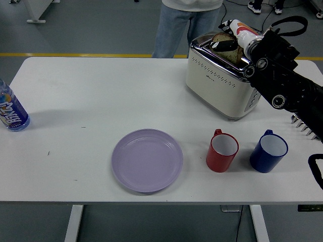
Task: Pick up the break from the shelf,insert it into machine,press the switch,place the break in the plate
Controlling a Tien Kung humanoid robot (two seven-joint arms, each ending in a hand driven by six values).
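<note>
A slice of brown bread [221, 37] stands tall in a slot of the cream and chrome toaster [217, 75] at the back right of the table. My right hand [226, 45] reaches over the toaster from the right, its black fingers resting on the top of the slice. My black forearm [277, 70] covers the toaster's right end, hiding its lever. The lilac plate [147, 160] lies empty at the front middle. The metal toast rack [304, 126] shows partly at the right edge. My left arm is out of view.
A red mug [222, 150] and a blue mug [269, 150] stand in front of the toaster, right of the plate. A blue-labelled bottle [11, 112] stands at the left edge. A person in jeans [184, 25] stands behind the table near the toaster.
</note>
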